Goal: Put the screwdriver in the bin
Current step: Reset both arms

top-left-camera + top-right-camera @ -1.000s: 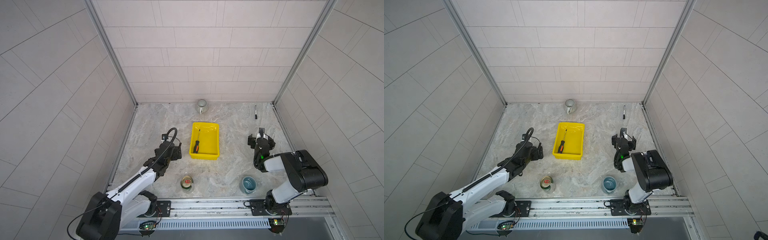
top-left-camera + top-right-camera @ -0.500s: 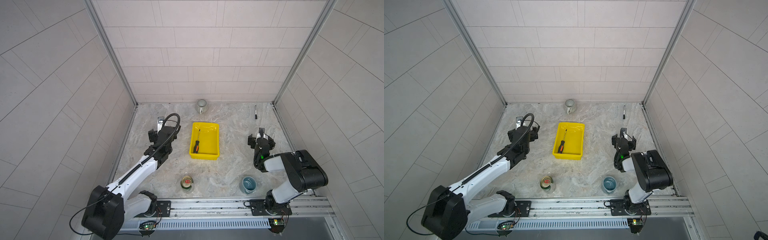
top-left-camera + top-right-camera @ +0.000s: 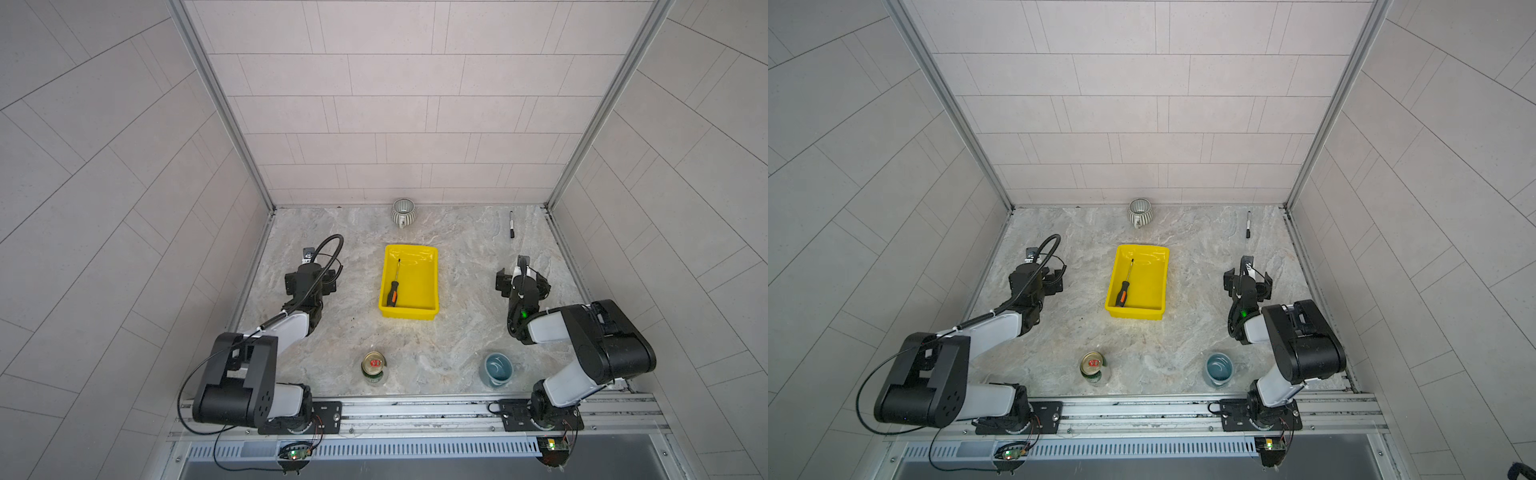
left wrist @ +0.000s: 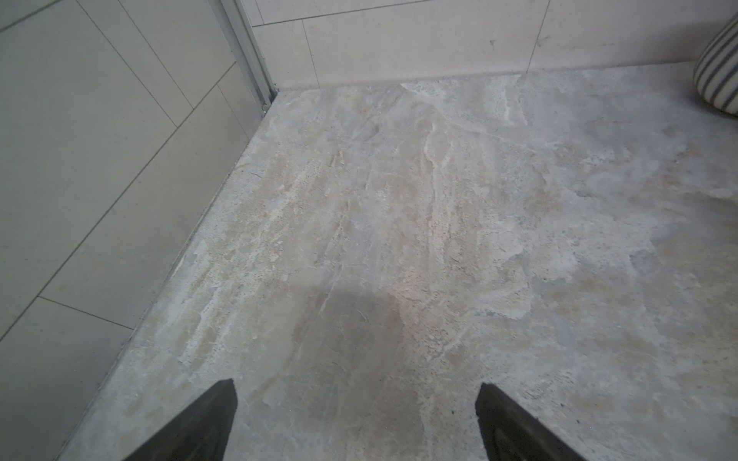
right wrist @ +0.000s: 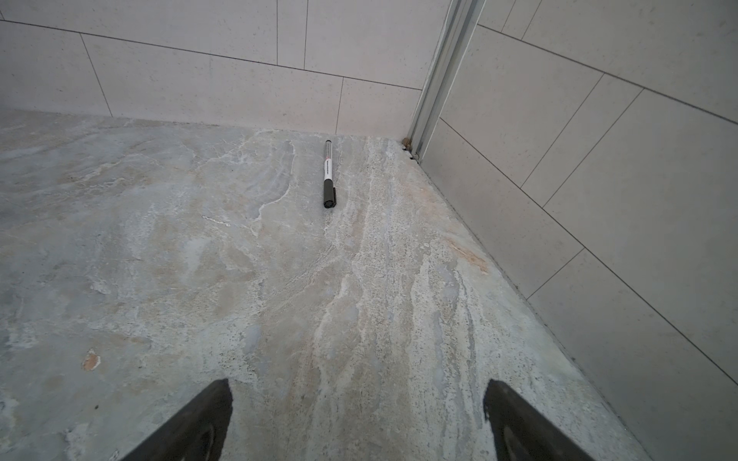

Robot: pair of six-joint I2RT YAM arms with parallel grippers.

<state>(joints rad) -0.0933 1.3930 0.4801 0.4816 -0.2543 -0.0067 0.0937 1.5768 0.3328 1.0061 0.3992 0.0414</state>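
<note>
I see a marker pen lying well ahead of my right jaws, and a striped cup far ahead of my left jaws, off to the side.

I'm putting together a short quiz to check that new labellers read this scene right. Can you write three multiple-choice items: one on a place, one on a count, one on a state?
1. Where is the screwdriver?
A. inside the bin
B. beside it
C. held in the air

2. How many cups stand on the table?
A. one
B. two
C. four

3. The right gripper is:
A. shut on the screwdriver
B. shut on a cup
C. open and empty

Answers:
1 A: it lies flat on the bin's yellow floor in both top views.
2 B: a striped cup at the back, a blue cup at the front; the other round thing is a can.
3 C: its fingers stand wide apart with only table between them.
</note>
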